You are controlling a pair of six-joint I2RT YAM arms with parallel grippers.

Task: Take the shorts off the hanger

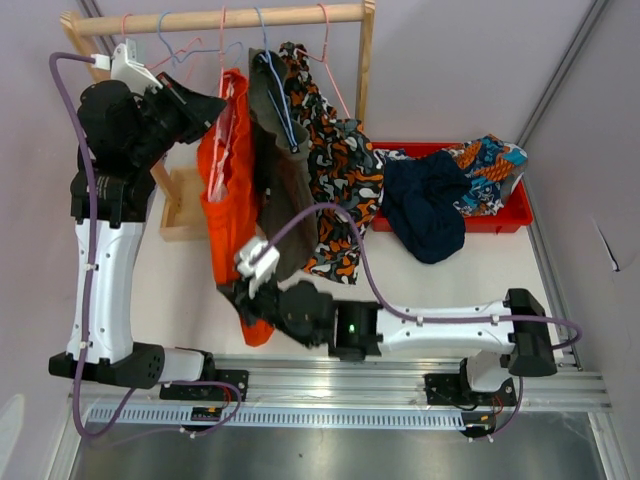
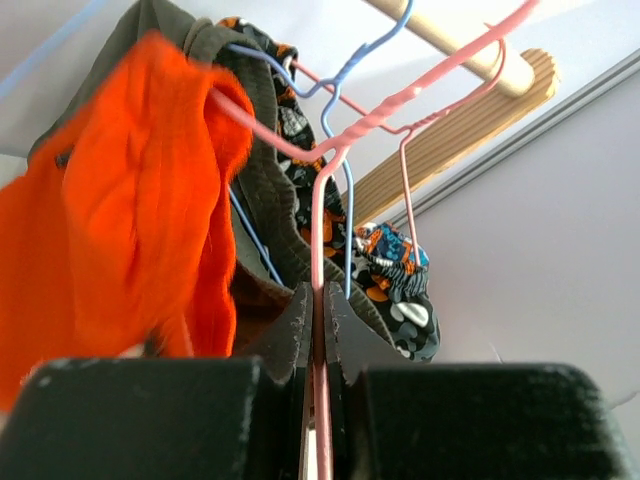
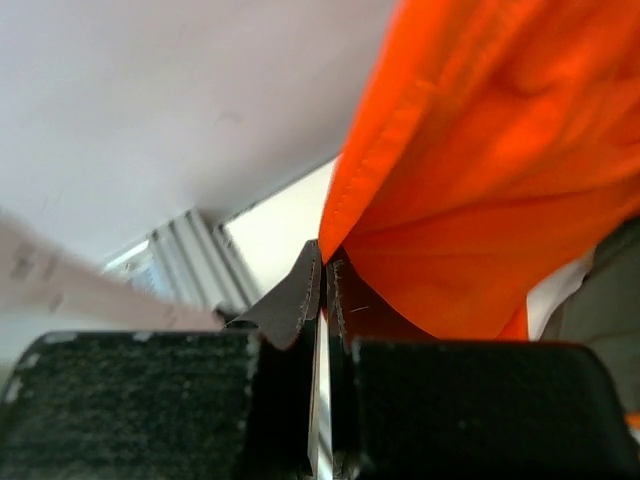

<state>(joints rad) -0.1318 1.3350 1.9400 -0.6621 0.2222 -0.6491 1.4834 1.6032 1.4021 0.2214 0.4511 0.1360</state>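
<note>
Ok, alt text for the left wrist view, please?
The left pincer is shut on a pink wire hanger carrying bright orange fabric shorts at left. Behind hang olive green shorts and orange-black-white blotch-print shorts, under a wooden rail.

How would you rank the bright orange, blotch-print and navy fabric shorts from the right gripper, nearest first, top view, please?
1. Bright orange shorts, at the right gripper.
2. Blotch-print shorts, hanging farther right.
3. Navy shorts, in red tray.

We record plain pale-lilac walls under even, diffuse light. A white table top carries a wooden rack at the back, and an aluminium rail lines its near edge.
</note>
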